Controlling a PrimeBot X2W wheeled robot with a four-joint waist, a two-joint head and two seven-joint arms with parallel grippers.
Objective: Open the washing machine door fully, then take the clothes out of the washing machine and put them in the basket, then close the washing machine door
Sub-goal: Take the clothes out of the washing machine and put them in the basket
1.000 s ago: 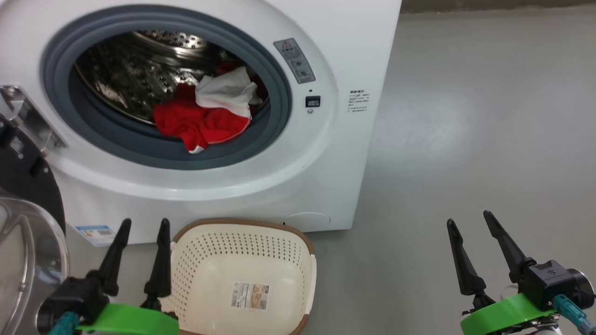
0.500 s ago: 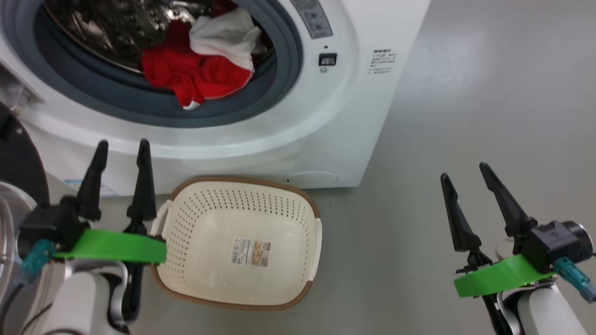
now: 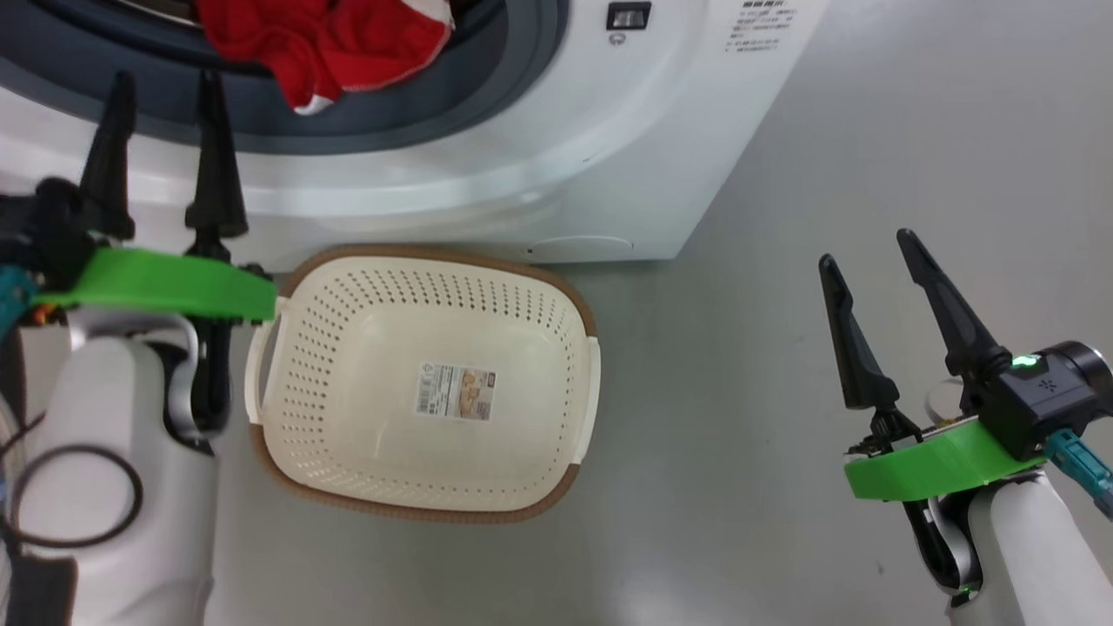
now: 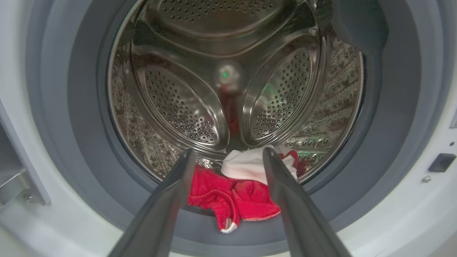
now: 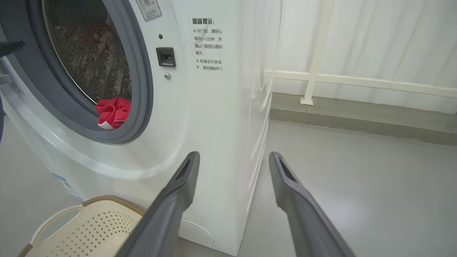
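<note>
Head camera looks steeply down on the basket point(image 3: 539, 365) and the lower front of the washing machine point(image 3: 522, 174). Left wrist camera faces straight into the drum point(image 4: 228, 35), close in — the red clothes point(image 4: 235, 200) appear in all three views. Right wrist camera, farther back, takes the machine's front corner obliquely.

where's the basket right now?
In the head view the basket sits on the floor at centre-left, directly in front of the washing machine and below its opening, with the left gripper beside its left handle.
</note>
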